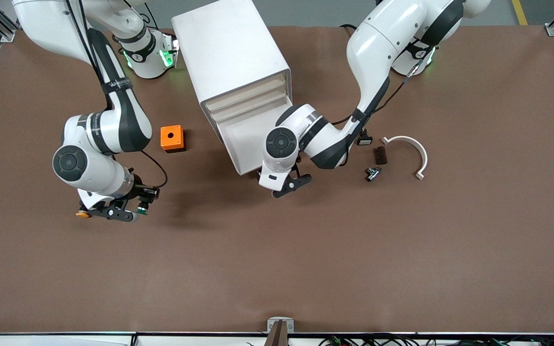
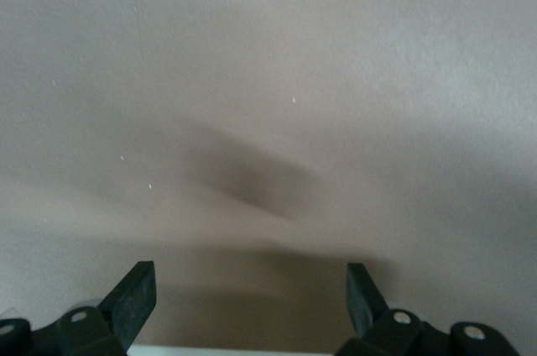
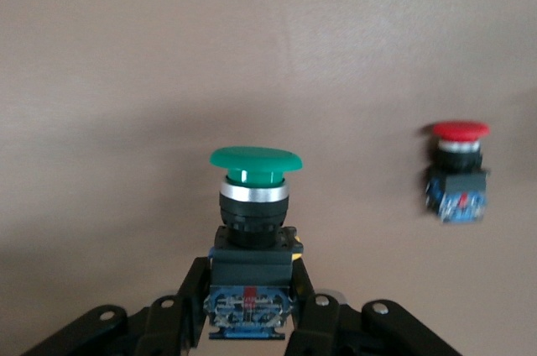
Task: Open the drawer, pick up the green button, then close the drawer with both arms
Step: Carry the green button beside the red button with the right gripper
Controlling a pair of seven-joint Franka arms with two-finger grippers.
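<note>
The white cabinet (image 1: 231,53) stands at the middle back. Its lowest drawer (image 1: 243,139) is pulled out, and its tray looks bare. My right gripper (image 1: 130,215) (image 3: 252,306) is raised well over the table toward the right arm's end. It is shut on the bluish rear block of the green-capped button (image 1: 142,208) (image 3: 252,173). My left gripper (image 1: 286,185) (image 2: 250,306) is open and empty, low over the table beside the drawer's front edge. Its fingers (image 2: 134,297) stand wide apart.
A red-capped button (image 3: 457,173) lies on the table beside the held one; an orange-looking cap (image 1: 82,215) shows by the right gripper. An orange box (image 1: 172,138) sits near the cabinet. A white curved piece (image 1: 421,149), dark block (image 1: 379,154) and small metal part (image 1: 372,173) lie toward the left arm's end.
</note>
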